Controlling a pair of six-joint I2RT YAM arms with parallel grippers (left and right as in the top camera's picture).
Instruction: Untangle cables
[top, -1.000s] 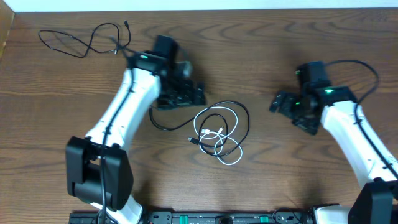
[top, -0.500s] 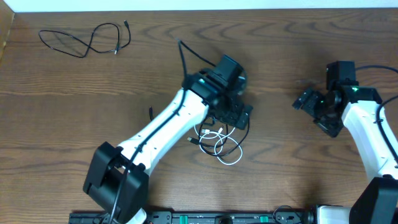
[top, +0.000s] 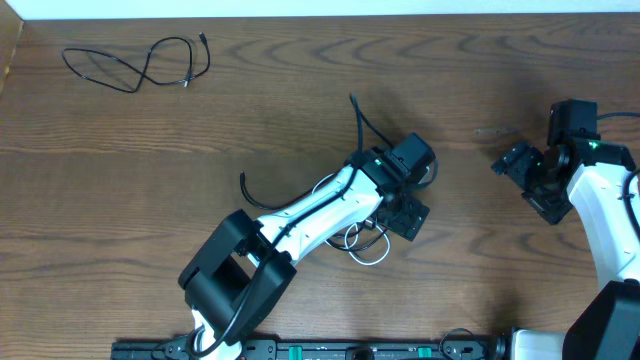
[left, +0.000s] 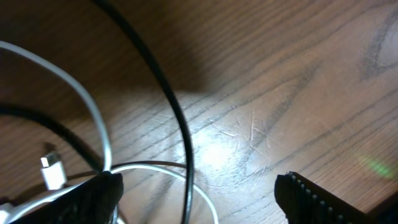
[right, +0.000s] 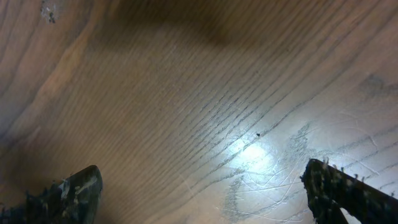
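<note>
"Where is the tangle (top: 375, 258)?"

"Mid-table (top: 300, 110), mostly hidden under the left arm (top: 300, 212). A white cable (left: 98, 121) crosses a black cable (left: 182, 124), with a white plug (left: 53, 173) beside them."

"The left jaws?"

"Spread wide just above the tangle, gripping nothing. The black cable runs between them."

"The right jaws?"

"Well off to the tangle's right, released over bare wood."

"Anything farther back?"

"Another black cable (top: 148, 62) lies loose, far behind and left of the tangle."
</note>
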